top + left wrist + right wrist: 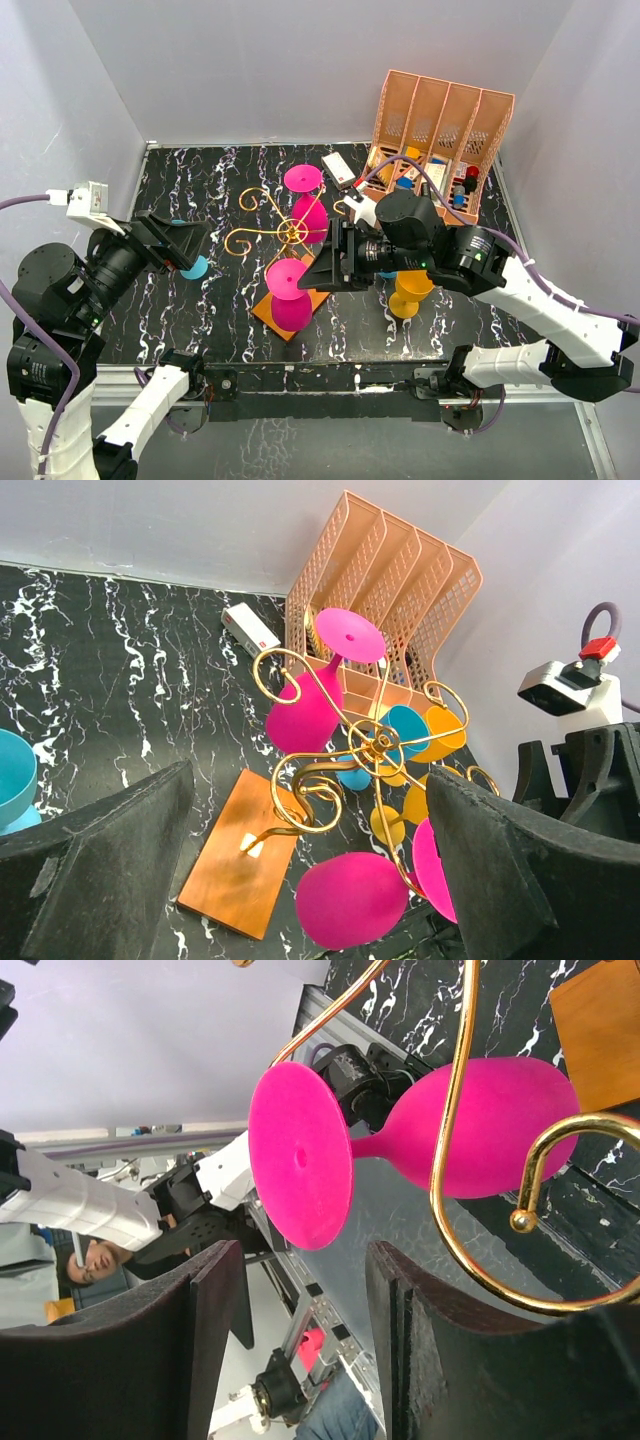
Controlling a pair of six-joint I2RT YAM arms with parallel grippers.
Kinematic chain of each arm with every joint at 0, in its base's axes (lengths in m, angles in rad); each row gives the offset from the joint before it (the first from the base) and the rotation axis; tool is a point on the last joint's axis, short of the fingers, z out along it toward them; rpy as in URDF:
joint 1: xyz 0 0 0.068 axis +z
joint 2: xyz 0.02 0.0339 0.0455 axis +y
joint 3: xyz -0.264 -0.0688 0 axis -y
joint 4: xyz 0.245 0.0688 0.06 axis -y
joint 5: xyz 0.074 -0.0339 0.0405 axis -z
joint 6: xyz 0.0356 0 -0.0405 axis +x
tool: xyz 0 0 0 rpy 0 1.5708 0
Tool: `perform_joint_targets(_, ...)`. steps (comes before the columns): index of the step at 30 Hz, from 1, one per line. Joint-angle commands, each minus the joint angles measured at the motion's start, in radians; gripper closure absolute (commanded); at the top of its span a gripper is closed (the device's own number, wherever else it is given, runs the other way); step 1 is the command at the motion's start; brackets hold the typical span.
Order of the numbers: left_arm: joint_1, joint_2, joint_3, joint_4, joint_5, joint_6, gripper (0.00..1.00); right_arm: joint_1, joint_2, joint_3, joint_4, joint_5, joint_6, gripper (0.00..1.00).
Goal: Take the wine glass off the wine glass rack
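Magenta wine glass (288, 295) hung foot-up on the near arm of the gold wire wine glass rack (245, 240) at mid-desk, so nothing had been taken off yet; a second magenta glass (305, 205) hung on the far side. The right gripper (335, 268) was closing, fingers half open just short of the near glass's foot, not touching. The left gripper (178, 245), spread and empty, hovered toward the left edge by a teal glass (195, 266). Open room lay toward the near edge; a yellow glass (408, 290) and, in the far right corner, a salmon slotted organiser (440, 110) crowded the right
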Motion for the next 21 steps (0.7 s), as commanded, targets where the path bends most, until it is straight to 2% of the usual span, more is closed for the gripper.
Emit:
perform_joint_targets(1,-0.005,-0.002,0.012,0.015,0.017,-0.006,0.03,0.015,-0.003,0.011,0.065,0.063,0.048,0.45)
perform_joint_targets(8,-0.005,-0.005,0.016,0.008,0.022,0.001,0.03,0.022,0.011,0.006,0.086,0.098,0.069,0.54)
perform_joint_targets(16,-0.005,-0.008,0.019,-0.002,0.016,0.014,0.03,0.033,0.04,0.01,0.084,0.116,0.067,0.57)
perform_joint_targets(21,-0.004,-0.012,0.026,-0.013,0.011,0.022,0.03,0.037,0.041,0.006,0.091,0.131,0.067,0.66)
